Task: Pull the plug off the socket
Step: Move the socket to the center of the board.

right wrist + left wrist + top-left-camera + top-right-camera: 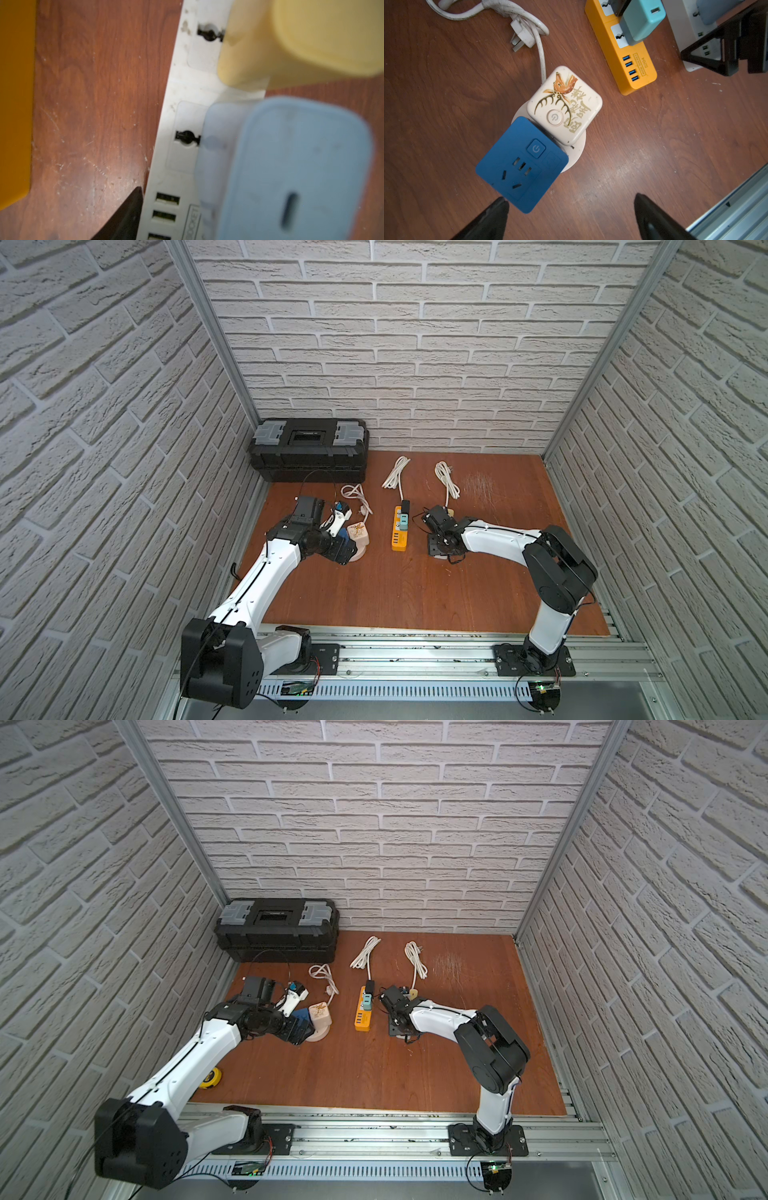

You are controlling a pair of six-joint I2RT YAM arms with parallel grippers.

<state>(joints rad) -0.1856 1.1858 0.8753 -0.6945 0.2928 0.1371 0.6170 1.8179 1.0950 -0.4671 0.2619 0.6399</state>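
A white power strip point(187, 93) lies on the wooden table with a light blue plug point(291, 166) and a pale yellow plug point(291, 41) in its sockets. My right gripper point(438, 547) is low over this strip. One of its fingers point(124, 216) sits against the strip's long edge, and the blue plug hides the other. My left gripper point(571, 199) hangs open above a round white base point(577, 149), which carries a blue socket adapter point(523, 164) and a cream deer-print adapter point(564, 104). Nothing is between its fingers.
An orange power strip point(398, 537) with a teal plug point(641, 18) and a black plug point(405, 506) lies between the arms. Coiled white cords point(397, 472) trail toward the back. A black toolbox point(309, 448) stands back left. A yellow tape measure point(211, 1078) lies front left.
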